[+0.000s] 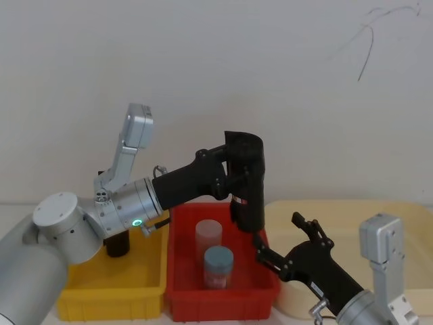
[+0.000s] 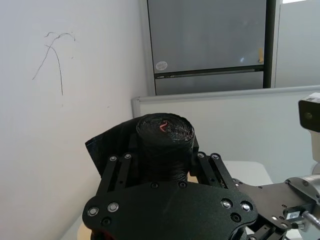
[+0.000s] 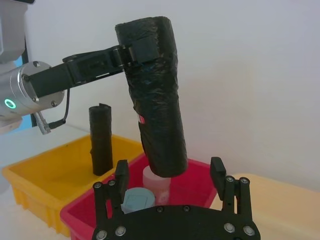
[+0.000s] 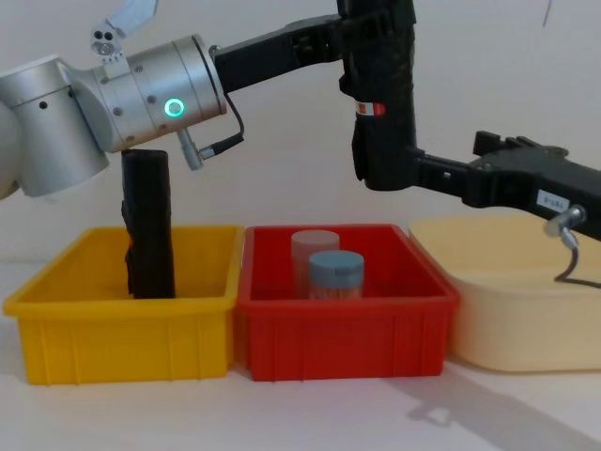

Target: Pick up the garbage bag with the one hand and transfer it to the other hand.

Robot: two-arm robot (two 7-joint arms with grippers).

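My left gripper (image 1: 233, 164) is shut on the upper part of the garbage bag (image 1: 247, 183), a tall black roll held upright, slightly tilted, high above the red bin (image 1: 223, 302). A small red-and-white label (image 4: 373, 110) shows on its side. In the left wrist view the roll's top (image 2: 165, 127) sits between my fingers. My right gripper (image 1: 284, 240) is open at the roll's lower end, one finger on each side. In the right wrist view the roll (image 3: 157, 100) hangs just beyond my spread right fingers (image 3: 121, 172).
A yellow bin (image 4: 122, 329) on the left holds another black roll (image 4: 150, 225) standing upright. The red bin (image 4: 347, 329) holds a pale jar (image 4: 315, 246) and a grey-lidded jar (image 4: 336, 272). A cream tray (image 4: 516, 310) sits on the right. A white wall stands close behind.
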